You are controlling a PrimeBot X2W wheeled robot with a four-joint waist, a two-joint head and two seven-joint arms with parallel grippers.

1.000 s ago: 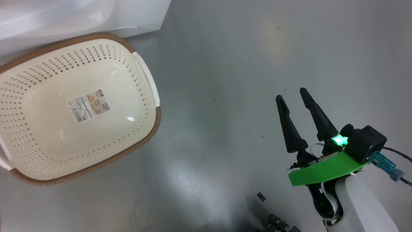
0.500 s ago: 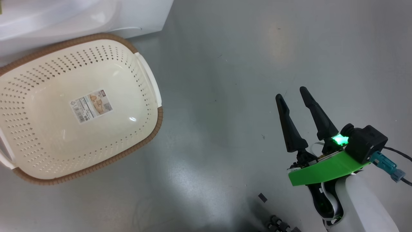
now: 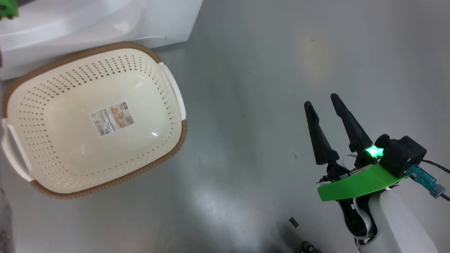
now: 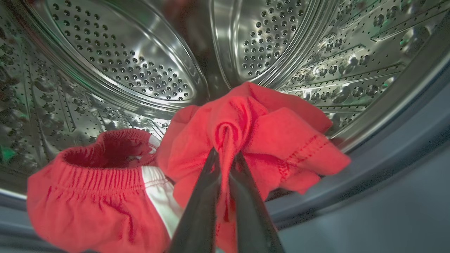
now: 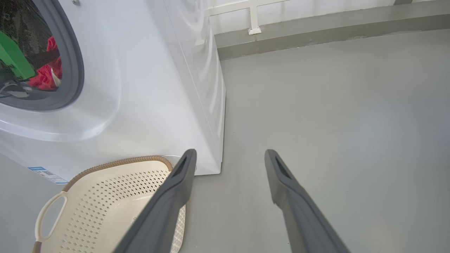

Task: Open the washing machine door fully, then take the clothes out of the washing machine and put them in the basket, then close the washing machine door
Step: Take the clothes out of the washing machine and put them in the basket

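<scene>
Red fabric clothes lie at 6 o'clock in the steel perforated drum; left gripper pinches a fold to haul them out; right gripper gapes wide; cream perforated basket at 9 o'clock, ready to receive

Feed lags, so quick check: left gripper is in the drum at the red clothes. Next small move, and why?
Probably draw the left gripper out of the steel perforated drum: it is shut on a fold of the bright red fabric clothes, and the cream perforated plastic basket stands empty.
</scene>
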